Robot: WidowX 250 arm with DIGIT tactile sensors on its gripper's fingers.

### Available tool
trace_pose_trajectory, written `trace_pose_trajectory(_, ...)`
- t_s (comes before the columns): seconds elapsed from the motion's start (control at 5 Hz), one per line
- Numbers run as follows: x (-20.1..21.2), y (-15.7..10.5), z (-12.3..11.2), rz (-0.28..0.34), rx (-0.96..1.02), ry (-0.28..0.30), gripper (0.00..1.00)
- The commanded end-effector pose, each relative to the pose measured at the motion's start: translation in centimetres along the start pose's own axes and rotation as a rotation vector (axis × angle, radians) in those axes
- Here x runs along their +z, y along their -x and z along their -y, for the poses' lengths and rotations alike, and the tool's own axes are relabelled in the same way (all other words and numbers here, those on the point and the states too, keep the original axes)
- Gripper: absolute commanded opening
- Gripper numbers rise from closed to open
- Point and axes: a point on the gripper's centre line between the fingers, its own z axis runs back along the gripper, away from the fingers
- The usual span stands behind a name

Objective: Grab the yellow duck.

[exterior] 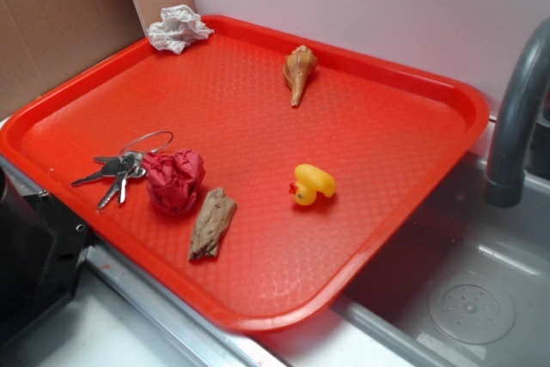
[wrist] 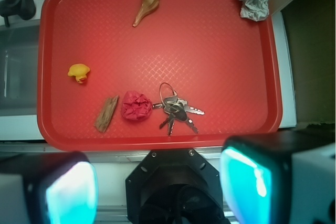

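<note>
The yellow duck [exterior: 314, 183] is a small glossy toy with a red-orange beak, sitting on the right part of the red tray [exterior: 447, 92], apart from everything else. In the wrist view the yellow duck [wrist: 79, 72] lies near the tray's [wrist: 157, 142] left side, far ahead and to the left of my gripper [wrist: 157, 192]. The gripper is open, its cyan pads [wrist: 71, 192] set wide apart with nothing between them. It hovers high, off the tray's near edge, and does not show in the exterior view.
On the tray lie a tan seashell [exterior: 299, 70], a crumpled red paper ball [exterior: 174, 180], a bunch of keys [exterior: 120, 167], a piece of wood [exterior: 212, 223] and a white crumpled paper [exterior: 178, 28]. A grey faucet [exterior: 516, 118] and sink [exterior: 464, 298] are on the right; the black robot base [exterior: 30, 247] is at the left.
</note>
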Motion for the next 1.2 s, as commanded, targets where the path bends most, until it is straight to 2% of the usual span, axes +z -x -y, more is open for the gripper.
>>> trace_pose_trajectory(0.0, 0.0, 0.0, 0.0, 0.0, 0.0, 0.0, 1.0)
trace_pose_trajectory(0.2, -3.3, -1.1, 4.9, 0.011, -0.246, 0.055, 1.0)
trace_pose_trajectory(0.4, -6.6, -2.1, 9.3, -0.006, -0.495, 0.077, 1.0)
trace_pose_trajectory(0.6, -10.4, -1.9, 10.8, -0.023, -0.739, 0.134, 1.0)
trace_pose_trajectory(0.8, -12.8, -2.3, 11.0, -0.05, -0.953, 0.124, 1.0)
trace_pose_trajectory(1.0, -16.1, -1.8, 11.9, -0.028, -0.968, 0.132, 1.0)
